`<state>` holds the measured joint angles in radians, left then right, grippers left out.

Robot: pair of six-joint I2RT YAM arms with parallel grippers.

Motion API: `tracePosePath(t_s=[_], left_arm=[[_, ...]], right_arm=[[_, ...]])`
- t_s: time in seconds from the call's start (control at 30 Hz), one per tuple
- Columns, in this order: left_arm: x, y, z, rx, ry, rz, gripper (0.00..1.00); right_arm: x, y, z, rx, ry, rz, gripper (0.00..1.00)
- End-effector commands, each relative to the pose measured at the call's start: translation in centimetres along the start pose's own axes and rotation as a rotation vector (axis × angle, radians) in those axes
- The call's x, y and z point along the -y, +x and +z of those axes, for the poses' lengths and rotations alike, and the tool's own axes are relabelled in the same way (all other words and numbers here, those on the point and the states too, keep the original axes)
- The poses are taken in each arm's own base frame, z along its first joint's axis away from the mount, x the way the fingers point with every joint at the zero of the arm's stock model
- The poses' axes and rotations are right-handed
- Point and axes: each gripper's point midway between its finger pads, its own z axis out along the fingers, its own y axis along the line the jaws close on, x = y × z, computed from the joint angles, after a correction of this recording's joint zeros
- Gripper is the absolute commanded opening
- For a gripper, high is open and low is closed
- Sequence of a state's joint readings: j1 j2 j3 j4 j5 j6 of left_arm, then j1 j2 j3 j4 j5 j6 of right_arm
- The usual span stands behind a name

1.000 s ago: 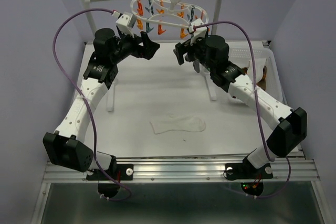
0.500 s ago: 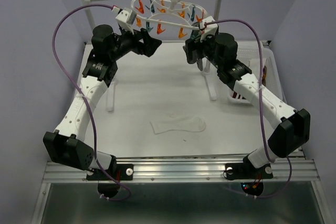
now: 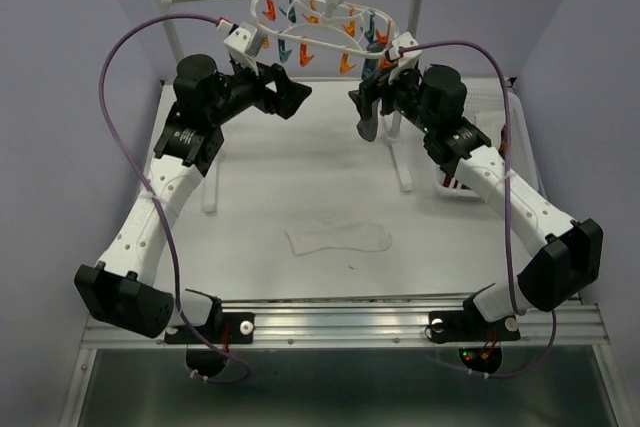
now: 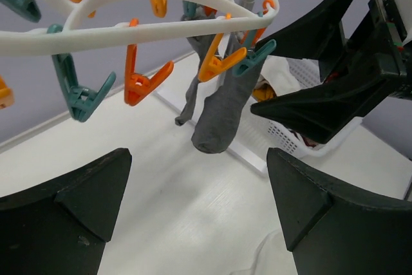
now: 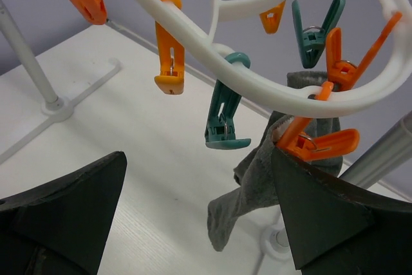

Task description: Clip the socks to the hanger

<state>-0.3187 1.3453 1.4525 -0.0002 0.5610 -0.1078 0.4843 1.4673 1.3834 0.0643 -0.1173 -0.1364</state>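
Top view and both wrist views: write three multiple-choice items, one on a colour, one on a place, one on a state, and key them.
1. The clipped sock on the hanger is: A white; B grey; C mustard.
2. The white sock is: A flat on the table; B on the hanger; C in a gripper.
3. The left gripper and right gripper are: A both shut; B one shut on a sock; C both open and empty.

Key: B, grey fabric hangs from the ring's clips in both wrist views; A, the top view shows it lying flat there; C, each pair of fingers stands wide with nothing between.
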Motion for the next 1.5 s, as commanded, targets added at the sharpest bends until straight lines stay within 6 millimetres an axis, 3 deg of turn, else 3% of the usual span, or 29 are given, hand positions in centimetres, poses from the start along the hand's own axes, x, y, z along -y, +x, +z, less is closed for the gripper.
tracePosePath(t_s=[0.0,0.17,0.33,0.4,0.63,0.67,0.7,0.73,0.77,1.1,1.23,1.47], left_arm=[[0.0,-3.9,-4.1,0.121,-0.139,0.096,0.99],[-3.3,-3.8,-6.6,0.1,-0.372,0.101,0.99],[-6.7,-4.7,-7.2,0.075,-0.484,0.076,0.99],[-7.2,-4.8,-7.2,0.079,-0.47,0.079,0.99],[-6.0,-5.6,-6.1,0.094,-0.209,0.19,0.99],[-4.5,-5.2,-5.8,0.081,-0.09,0.239,0.99],[-4.8,-5.0,-6.0,0.081,-0.042,0.273,0.99],[-3.2,-4.9,-6.1,0.083,0.082,0.321,0.99],[-3.2,-4.6,-6.2,0.077,0.121,0.385,0.99],[-6.5,-3.4,-6.3,0.032,0.163,0.658,0.99],[-7.3,-4.1,-5.9,0.044,0.16,0.76,0.99],[-8.3,-5.2,-4.6,0.068,0.205,0.783,0.99]], right_arm=[[0.9,-2.6,-0.8,0.083,0.019,-0.02,1.0],[1.4,-3.0,-1.1,0.091,0.031,-0.024,1.0],[1.9,-3.0,-0.7,0.088,0.041,-0.023,1.0],[2.5,-2.6,-0.3,0.079,0.055,-0.016,1.0],[3.6,-2.2,0.4,0.071,0.08,-0.007,1.0],[3.6,-2.4,0.4,0.075,0.081,-0.009,1.0],[3.6,-2.3,0.6,0.072,0.078,-0.011,1.0],[3.6,-2.3,0.7,0.072,0.078,-0.011,1.0],[3.6,-2.4,0.7,0.074,0.076,-0.011,1.0],[3.7,-2.3,0.7,0.072,0.066,-0.019,1.0],[3.7,-2.4,0.6,0.075,0.066,-0.021,1.0],[4.0,-1.8,0.9,0.061,0.078,-0.023,1.0]])
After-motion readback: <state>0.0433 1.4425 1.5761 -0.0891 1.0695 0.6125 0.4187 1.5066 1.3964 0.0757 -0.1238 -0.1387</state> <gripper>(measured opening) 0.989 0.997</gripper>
